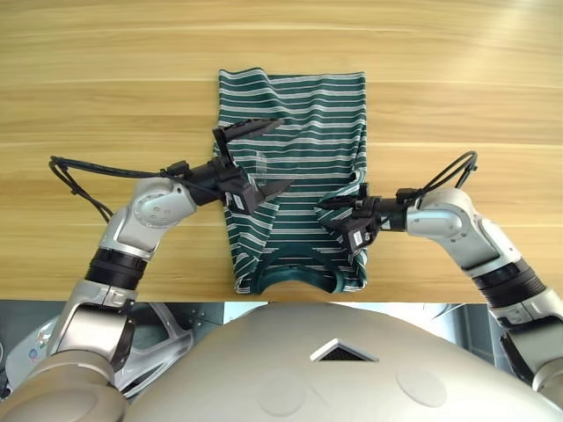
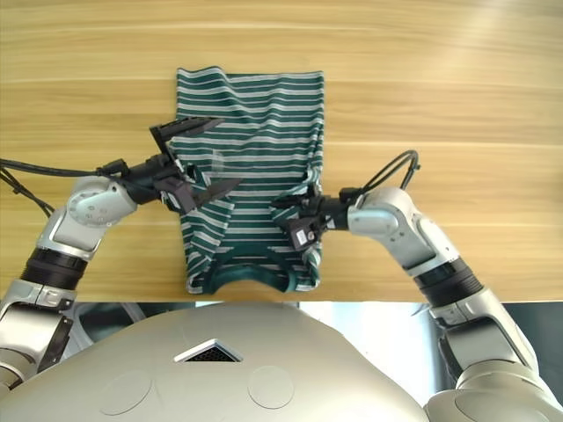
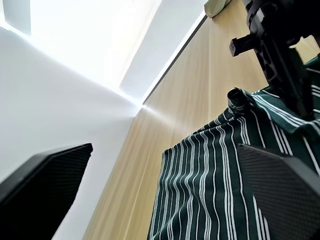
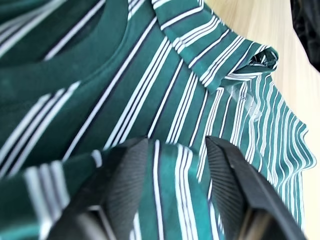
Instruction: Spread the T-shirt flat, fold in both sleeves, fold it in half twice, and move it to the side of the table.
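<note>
Currently the T-shirt (image 1: 303,132), dark green with thin white stripes, lies on the wooden table (image 1: 106,53) as a broad rectangle. Both sleeves are turned in over the body, the collar (image 1: 299,280) is at the table edge nearest the robot, and the hem points away. The left gripper (image 1: 286,152) hangs over the left half of the shirt, about midway along its length. Its two black fingers are spread very wide, one pointing toward the hem side and one toward the collar side, and nothing is between them. From the left wrist camera those fingers (image 3: 40,180) frame striped cloth and bare wood beyond, and I cannot tell whether the lower tip touches the fabric or just clears it. The right gripper (image 1: 325,215) comes in from the right side and sits at the shirt's right edge, closer to the collar than the left one is. Its jaws are partly open and opening, around a raised fold of the cloth. In the right wrist camera the ribbed fingers (image 4: 127,185) stand on either side of a striped ridge of fabric between them, with the dark collar band just beyond. The cloth is puckered and slightly lifted at that point and lies flat toward the hem.
</note>
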Controlling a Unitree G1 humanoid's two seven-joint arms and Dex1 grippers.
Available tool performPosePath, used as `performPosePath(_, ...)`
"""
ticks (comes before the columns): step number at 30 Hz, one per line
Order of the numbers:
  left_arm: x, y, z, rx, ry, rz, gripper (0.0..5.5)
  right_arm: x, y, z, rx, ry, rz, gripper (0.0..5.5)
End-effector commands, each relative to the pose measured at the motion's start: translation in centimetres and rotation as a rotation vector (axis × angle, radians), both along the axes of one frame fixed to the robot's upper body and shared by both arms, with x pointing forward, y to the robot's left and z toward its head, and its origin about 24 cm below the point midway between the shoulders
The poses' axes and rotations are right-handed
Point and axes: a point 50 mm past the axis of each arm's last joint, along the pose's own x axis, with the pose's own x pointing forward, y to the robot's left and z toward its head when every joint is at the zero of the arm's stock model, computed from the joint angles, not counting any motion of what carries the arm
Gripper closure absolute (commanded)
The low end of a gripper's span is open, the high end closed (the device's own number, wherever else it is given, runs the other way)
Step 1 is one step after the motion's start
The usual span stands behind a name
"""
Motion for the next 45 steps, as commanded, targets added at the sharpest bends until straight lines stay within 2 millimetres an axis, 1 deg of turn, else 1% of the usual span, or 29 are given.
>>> performPosePath(1,0.4,0.1,0.0,0.011,0.023,-0.011,0.10,2.4,-2.2,3.1,0.088,-0.116,-0.156,2.63)
performPosePath(2,0.5,0.1,0.1,0.009,0.020,-0.006,0.10,3.3,-3.8,4.1,0.076,-0.163,-0.219,2.46)
performPosePath(3,0.5,0.2,0.1,0.008,0.019,-0.003,0.10,3.9,-5.0,4.8,0.065,-0.197,-0.266,2.25)
performPosePath(4,0.6,0.2,0.1,0.006,0.016,0.000,0.10,4.2,-6.4,5.6,0.052,-0.228,-0.311,2.20)
performPosePath(7,0.7,0.0,0.0,0.000,0.014,0.002,0.10,4.5,-9.2,6.8,0.023,-0.283,-0.410,1.59)
performPosePath(8,0.7,0.0,-0.1,-0.001,0.018,0.003,0.10,4.2,-10.0,6.8,0.009,-0.284,-0.434,1.54)
performPosePath(10,0.4,0.3,-0.4,0.002,0.049,-0.001,0.10,3.2,-11.4,6.5,-0.024,-0.260,-0.456,1.17)
performPosePath(11,-0.1,0.6,-0.5,0.005,0.085,-0.014,0.10,2.5,-12.0,6.1,-0.049,-0.231,-0.455,1.05)
performPosePath(14,-2.6,2.7,-0.5,0.034,0.245,-0.079,0.10,0.3,-13.5,4.9,-0.111,-0.126,-0.432,0.54)
performPosePath(16,-4.2,4.7,0.5,0.060,0.346,-0.115,0.10,-1.4,-14.1,4.4,-0.140,-0.054,-0.402,0.15)
performPosePath(17,-4.9,5.7,1.4,0.056,0.388,-0.129,0.10,-2.1,-14.3,4.3,-0.142,-0.022,-0.390,0.15)
performPosePath(19,-6.5,7.6,3.6,0.037,0.464,-0.161,0.10,-3.3,-14.4,3.9,-0.146,0.037,-0.358,0.15)
performPosePath(21,-7.3,9.1,4.9,0.007,0.518,-0.173,0.10,-4.2,-14.3,3.4,-0.141,0.082,-0.330,0.15)
performPosePath(22,-7.6,9.9,4.8,0.019,0.548,-0.158,0.10,-4.6,-14.1,3.2,-0.138,0.105,-0.316,0.15)
performPosePath(24,-8.0,11.1,3.9,0.074,0.602,-0.128,0.10,-5.4,-13.9,2.5,-0.135,0.149,-0.289,0.15)
performPosePath(28,-8.4,12.1,1.7,0.176,0.641,-0.084,0.10,-6.6,-12.5,1.0,-0.119,0.226,-0.230,0.15)
performPosePath(32,-9.1,11.6,-1.1,0.269,0.686,-0.104,0.10,-7.1,-11.2,-0.1,-0.111,0.286,-0.175,0.15)
performPosePath(34,-9.2,11.1,-1.9,0.281,0.688,-0.114,0.10,-7.4,-10.7,-0.4,-0.111,0.305,-0.152,0.15)
performPosePath(40,-9.9,8.9,-3.5,0.274,0.706,-0.203,0.10,-7.7,-9.3,-0.8,-0.088,0.331,-0.100,0.15)
performPosePath(45,-9.6,7.9,-4.0,0.263,0.692,-0.233,0.10,-7.5,-8.4,-1.0,-0.066,0.323,-0.080,0.15)
